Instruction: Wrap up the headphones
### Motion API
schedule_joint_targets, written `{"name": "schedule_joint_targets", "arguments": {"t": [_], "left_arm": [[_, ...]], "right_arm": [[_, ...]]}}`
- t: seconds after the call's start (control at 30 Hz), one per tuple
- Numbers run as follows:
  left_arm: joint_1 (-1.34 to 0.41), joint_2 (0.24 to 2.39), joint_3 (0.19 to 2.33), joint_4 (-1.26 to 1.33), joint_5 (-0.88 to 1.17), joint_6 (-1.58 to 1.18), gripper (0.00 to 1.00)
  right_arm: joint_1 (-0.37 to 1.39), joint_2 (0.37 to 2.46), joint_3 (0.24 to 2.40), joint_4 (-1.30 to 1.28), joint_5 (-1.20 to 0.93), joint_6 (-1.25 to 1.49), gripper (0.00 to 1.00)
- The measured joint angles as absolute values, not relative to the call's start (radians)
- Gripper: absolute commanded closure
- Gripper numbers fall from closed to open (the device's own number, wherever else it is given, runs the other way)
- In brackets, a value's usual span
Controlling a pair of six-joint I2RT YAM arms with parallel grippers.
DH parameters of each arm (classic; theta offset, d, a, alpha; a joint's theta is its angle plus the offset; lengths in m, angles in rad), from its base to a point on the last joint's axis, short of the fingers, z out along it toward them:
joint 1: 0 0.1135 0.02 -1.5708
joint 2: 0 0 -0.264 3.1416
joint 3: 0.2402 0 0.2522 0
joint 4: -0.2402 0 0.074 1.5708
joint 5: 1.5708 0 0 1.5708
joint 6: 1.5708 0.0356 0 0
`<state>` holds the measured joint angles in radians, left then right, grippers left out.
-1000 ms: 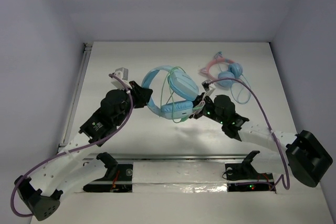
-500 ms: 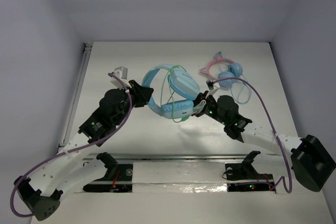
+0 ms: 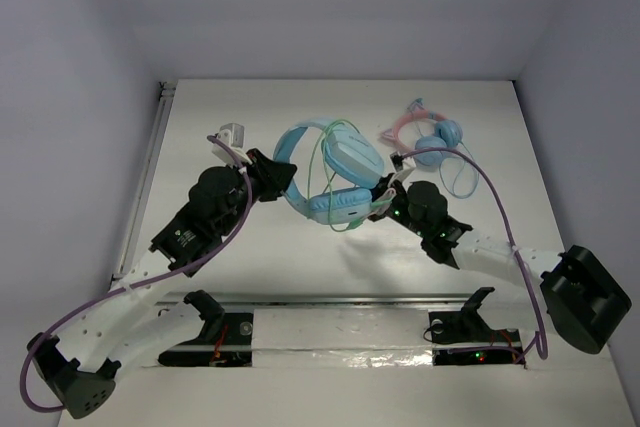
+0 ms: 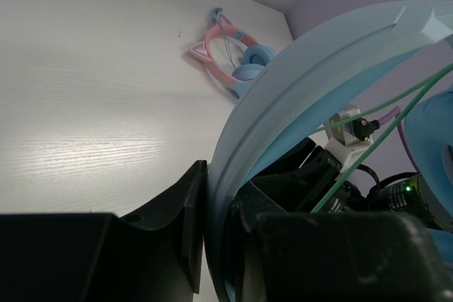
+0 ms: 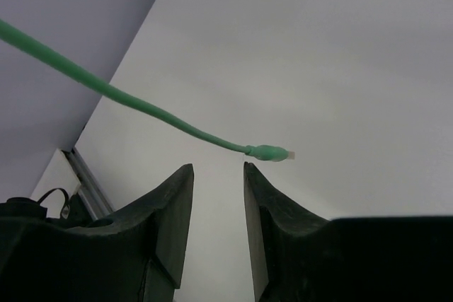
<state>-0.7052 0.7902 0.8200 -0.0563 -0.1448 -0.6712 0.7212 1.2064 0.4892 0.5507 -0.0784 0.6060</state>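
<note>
Headphones (image 3: 350,157) now slightly farther back — headband (image 4: 297,83) tight in left claw (image 4: 216,199) — right claw (image 5: 216,175) narrow and empty.

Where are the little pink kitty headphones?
In the top view, the small pink cat-ear headphones with round blue cups lie on the white table at the far right, just beyond the right claw and right of the large light-blue headphones.

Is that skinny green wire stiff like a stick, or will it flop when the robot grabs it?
Probably floppy: the green cable bends in a loose curve, its plug hanging free. Likely very light, being so thin. It looks smooth, so it might slip out of the right pincer.
</note>
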Motion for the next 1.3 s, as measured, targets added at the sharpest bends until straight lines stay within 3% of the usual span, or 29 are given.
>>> {"name": "schedule_joint_targets", "arguments": {"t": [0.3, 0.47, 0.77, 1.3], "left_arm": [[-0.705, 0.796, 0.823, -0.052, -0.138, -0.677, 1.00], [-0.705, 0.797, 0.829, -0.051, -0.137, -0.679, 1.00], [-0.705, 0.797, 0.831, -0.049, -0.127, -0.690, 1.00], [-0.705, 0.797, 0.831, -0.051, -0.108, -0.712, 1.00]], "right_arm": [[0.721, 1.164, 0.489, 0.516, 0.044, 0.601, 0.54], [0.721, 1.141, 0.489, 0.487, 0.085, 0.593, 0.47], [0.721, 1.175, 0.491, 0.506, 0.063, 0.578, 0.51], [0.721, 1.231, 0.496, 0.598, 0.063, 0.495, 0.50]]}}
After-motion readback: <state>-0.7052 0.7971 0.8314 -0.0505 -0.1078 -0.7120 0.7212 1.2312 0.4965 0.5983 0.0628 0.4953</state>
